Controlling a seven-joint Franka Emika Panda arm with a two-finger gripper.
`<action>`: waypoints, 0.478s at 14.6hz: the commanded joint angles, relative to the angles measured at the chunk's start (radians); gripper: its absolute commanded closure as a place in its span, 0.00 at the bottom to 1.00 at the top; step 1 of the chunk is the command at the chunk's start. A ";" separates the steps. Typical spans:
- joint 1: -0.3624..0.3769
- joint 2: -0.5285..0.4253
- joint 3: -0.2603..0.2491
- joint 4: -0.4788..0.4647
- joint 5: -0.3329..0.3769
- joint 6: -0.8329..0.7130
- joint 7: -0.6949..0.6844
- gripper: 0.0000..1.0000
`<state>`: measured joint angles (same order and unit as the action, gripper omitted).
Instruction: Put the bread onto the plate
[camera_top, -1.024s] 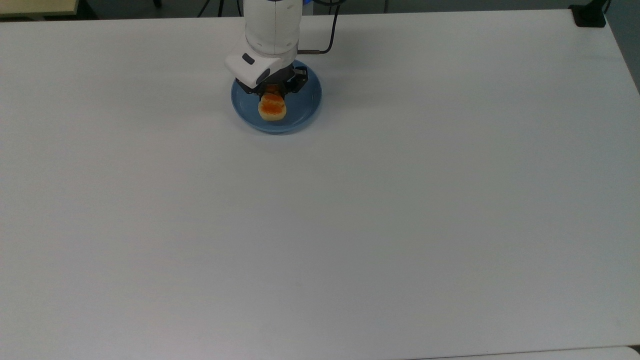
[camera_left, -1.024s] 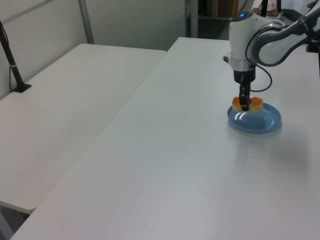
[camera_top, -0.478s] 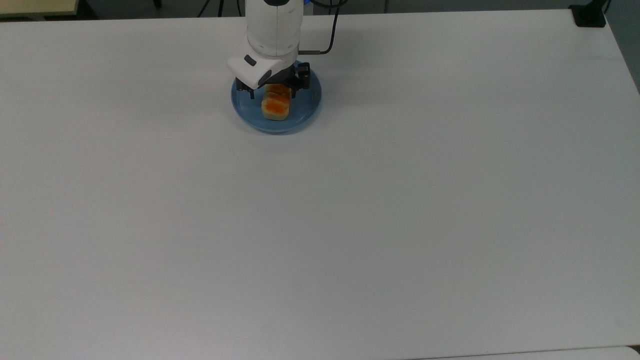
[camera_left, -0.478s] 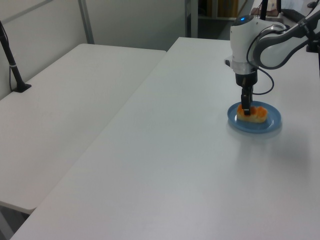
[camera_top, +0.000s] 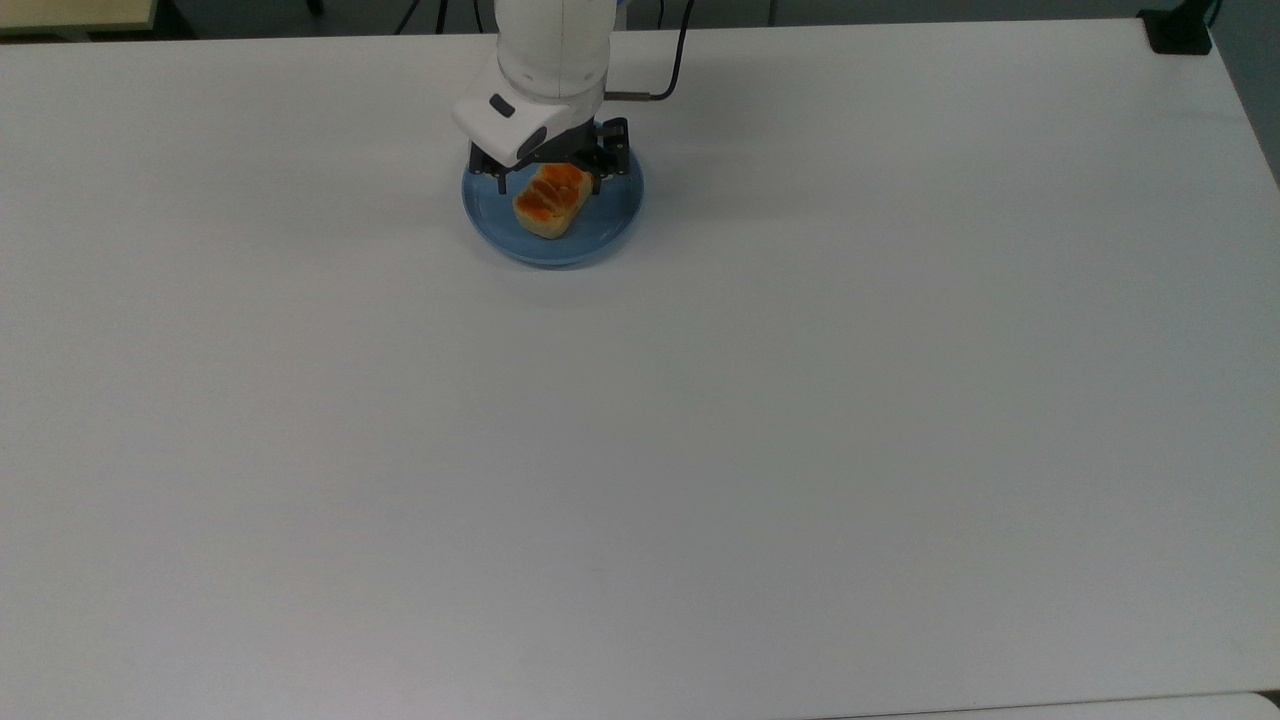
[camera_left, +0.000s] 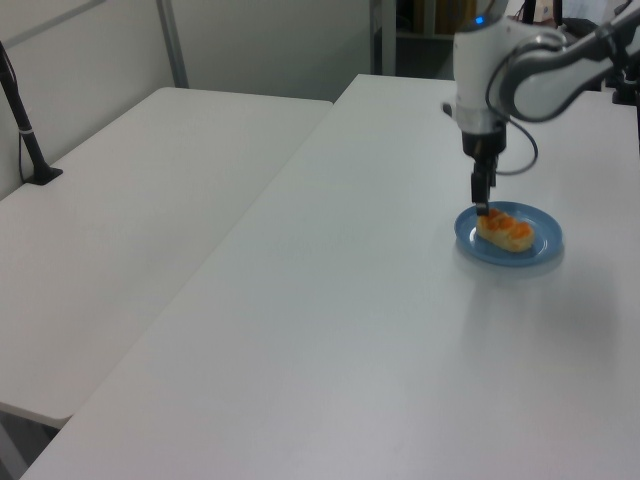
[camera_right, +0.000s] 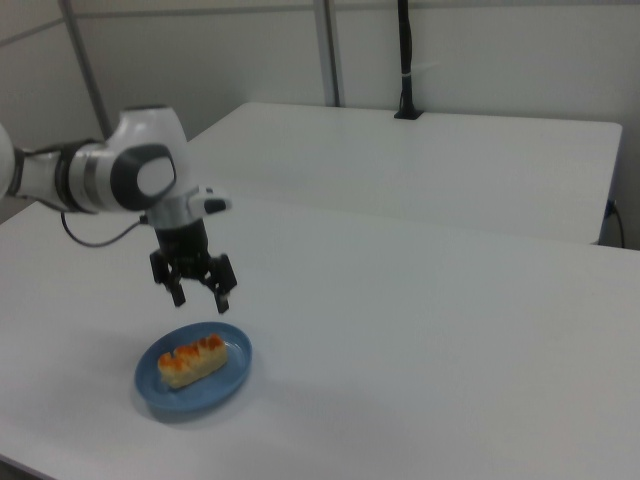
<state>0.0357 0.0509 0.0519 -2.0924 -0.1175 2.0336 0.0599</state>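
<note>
Hand (camera_right: 200, 296) fingers spread, empty, raised just above far edge of plate (camera_right: 225, 384), clear of bread (camera_right: 192, 361). Bread (camera_top: 550, 200) lying flat on light-blue plate (camera_top: 490, 215), orange-brown top up, angled diagonally in top view. Bread (camera_left: 505, 229) inside plate rim (camera_left: 545, 240). Plate on white worktop (camera_top: 800, 400), toward top view's upper left.

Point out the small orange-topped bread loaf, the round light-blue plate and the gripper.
bread (camera_right: 191, 361): right view, orange top.
plate (camera_right: 236, 377): right view, bare rim on the right view's right.
gripper (camera_right: 199, 299): right view, midway between open fingertips.
</note>
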 joint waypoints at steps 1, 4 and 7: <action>0.023 -0.017 -0.006 0.184 0.004 -0.180 0.023 0.00; 0.023 -0.023 -0.004 0.297 0.004 -0.286 0.023 0.00; 0.020 -0.037 -0.004 0.395 0.004 -0.375 0.023 0.00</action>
<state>0.0444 0.0268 0.0520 -1.7896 -0.1172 1.7491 0.0636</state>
